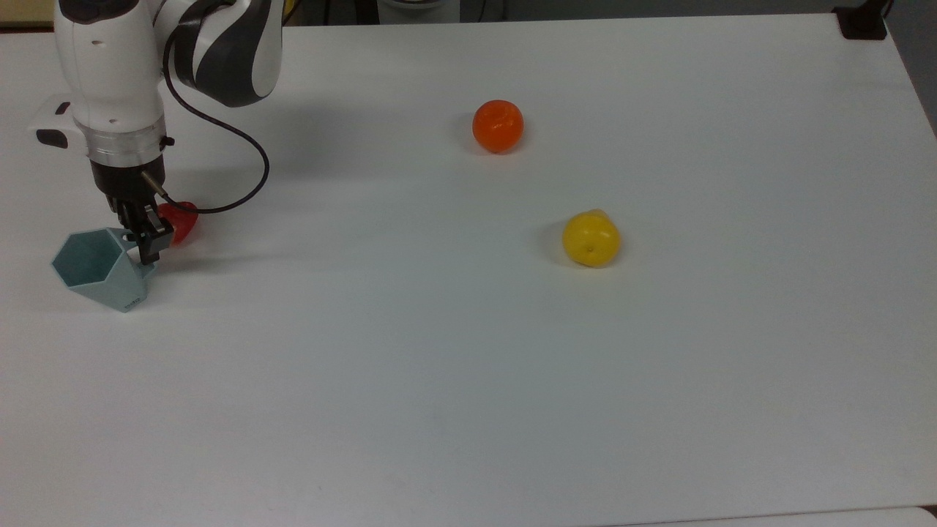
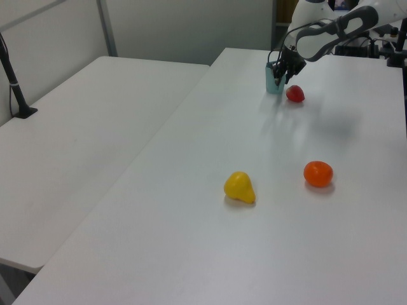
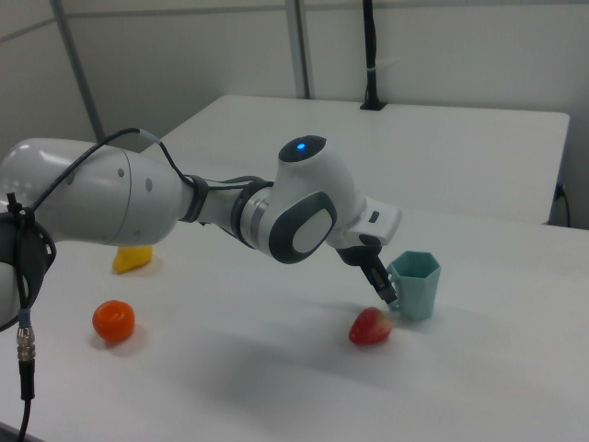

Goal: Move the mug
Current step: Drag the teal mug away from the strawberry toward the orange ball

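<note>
Near the top view's left edge, the mug [image 1: 97,267] stood upright on the white table [image 1: 468,366], its hexagonal rim open to the camera. The hand [image 1: 144,236] was at the mug's handle side, its dark fingers [image 1: 151,241] down against the rim and handle (whether they were actually clamped on it or merely beside it, I could not tell). Just beyond the hand, on the top view's right of it, lay a red strawberry-like fruit [image 1: 179,222], close to the mug. An orange fruit [image 1: 498,126] and a yellow fruit [image 1: 591,238] sat well apart from them toward the middle of the table. A black cable [image 1: 227,168] looped from the wrist above the table.
</note>
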